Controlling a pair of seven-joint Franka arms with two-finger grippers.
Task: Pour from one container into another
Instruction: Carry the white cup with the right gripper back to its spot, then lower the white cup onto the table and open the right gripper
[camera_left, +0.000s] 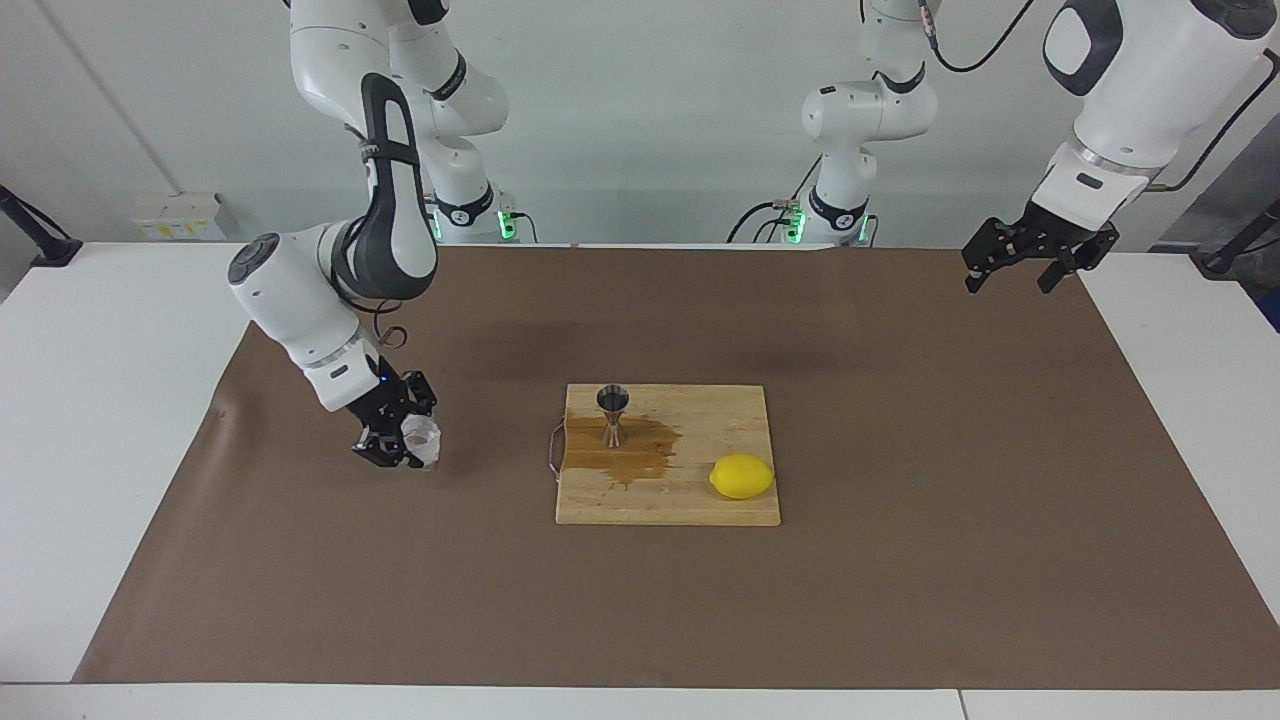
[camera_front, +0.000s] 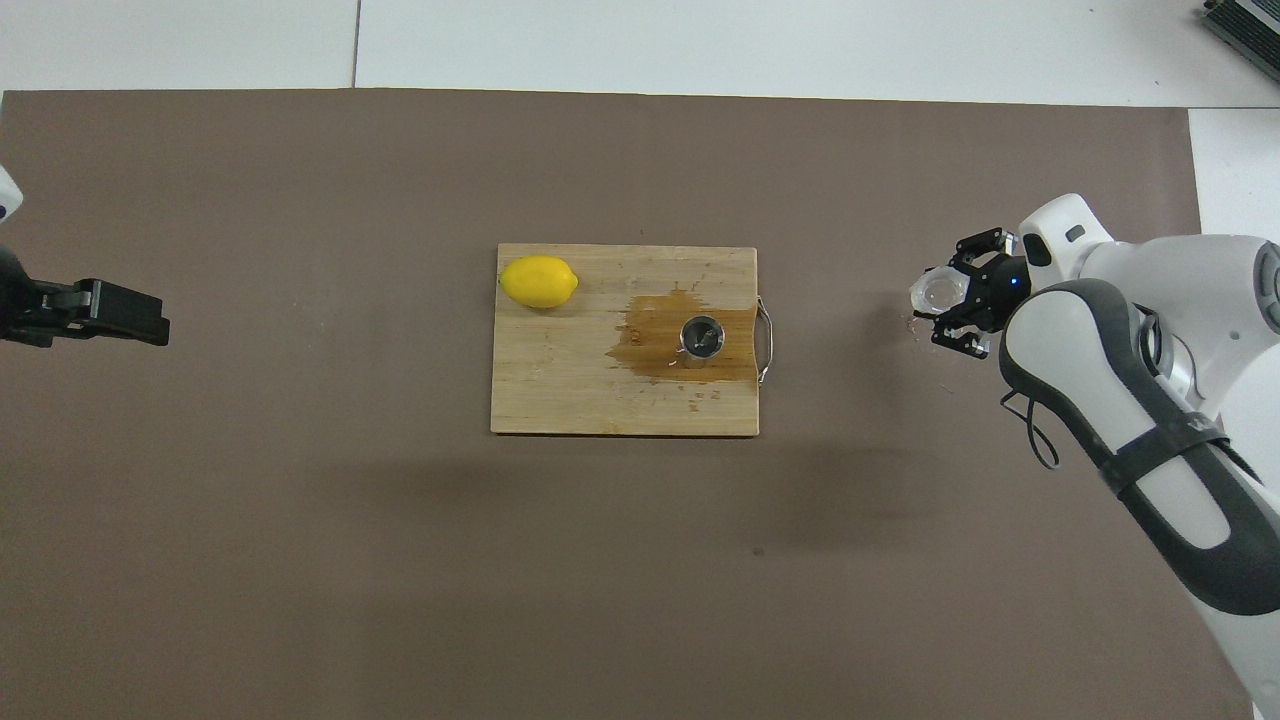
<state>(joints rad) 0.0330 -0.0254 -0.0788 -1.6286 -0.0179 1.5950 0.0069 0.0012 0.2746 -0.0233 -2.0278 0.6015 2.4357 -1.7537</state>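
Note:
The clear glass cup (camera_left: 423, 441) is between the fingers of my right gripper (camera_left: 403, 447), low at the brown mat toward the right arm's end of the table, beside the cutting board. In the overhead view the cup (camera_front: 938, 291) stands mouth up in the right gripper (camera_front: 948, 302). The steel jigger (camera_left: 612, 411) stands upright on the wooden cutting board (camera_left: 720, 420), in a brown puddle (camera_left: 640, 455). The overhead view shows the jigger (camera_front: 700, 337) too. My left gripper (camera_left: 1012, 272) is open and empty, raised over the mat's edge at the left arm's end; it waits there (camera_front: 125, 313).
A yellow lemon (camera_left: 742, 476) lies on the board, toward the left arm's end and farther from the robots than the jigger. The board has a wire handle (camera_left: 553, 452) on the side toward the right arm. A brown mat (camera_left: 900, 560) covers the table.

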